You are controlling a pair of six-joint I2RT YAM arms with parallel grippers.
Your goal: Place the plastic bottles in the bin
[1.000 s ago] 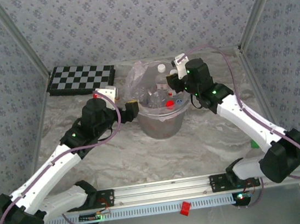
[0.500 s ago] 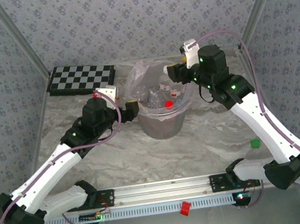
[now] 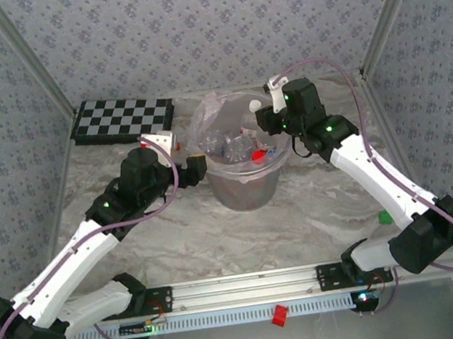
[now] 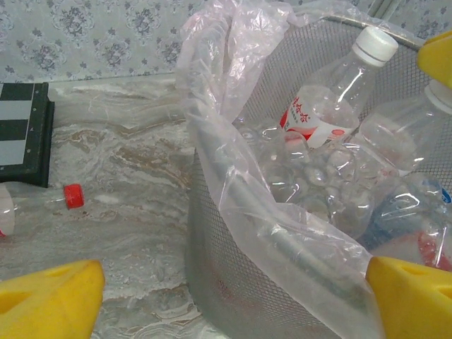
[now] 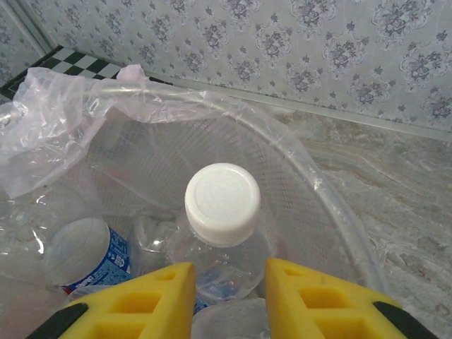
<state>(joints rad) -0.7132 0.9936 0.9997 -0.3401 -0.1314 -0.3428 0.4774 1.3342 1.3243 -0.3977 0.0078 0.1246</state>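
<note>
Bin (image 3: pixel 247 185) rim under bent right hand (image 3: pixel 266 120).

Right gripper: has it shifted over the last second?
Yes. The right gripper rose up-right off the round grey mesh bin's rim, then swung back over it, and sits there now.

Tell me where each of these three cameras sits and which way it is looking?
Top external: above and behind, looking down on the table, both arms and the bin.
Left wrist: beside the bin, facing its bagged rim; yellow left claw tips at the corners.
Right wrist: over the bin, looking down at a white-capped bottle between the right claw fingers.
Shared: the bin.
</note>
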